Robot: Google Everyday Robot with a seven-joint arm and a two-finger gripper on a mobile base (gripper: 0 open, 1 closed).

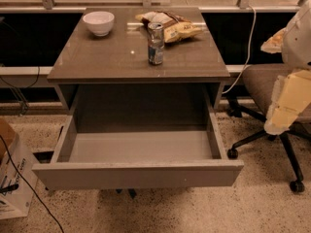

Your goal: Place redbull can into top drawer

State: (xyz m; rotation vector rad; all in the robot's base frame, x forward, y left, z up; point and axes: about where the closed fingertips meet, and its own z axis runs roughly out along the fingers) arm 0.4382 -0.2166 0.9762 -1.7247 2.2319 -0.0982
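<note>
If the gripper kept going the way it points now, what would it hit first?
The gripper, at right, points down; probably the office chair's seat, though depth is unclear.

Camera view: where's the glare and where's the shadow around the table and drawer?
Camera view: small bright glints on the glossy tabletop near the redbull can; cavity behind the open top drawer lies in shadow; the hand at the right edge looks warmly lit.

Tool [286, 105] at the right edge, partly cut off; snack bag [176, 29] partly behind redbull can [155, 45]
</note>
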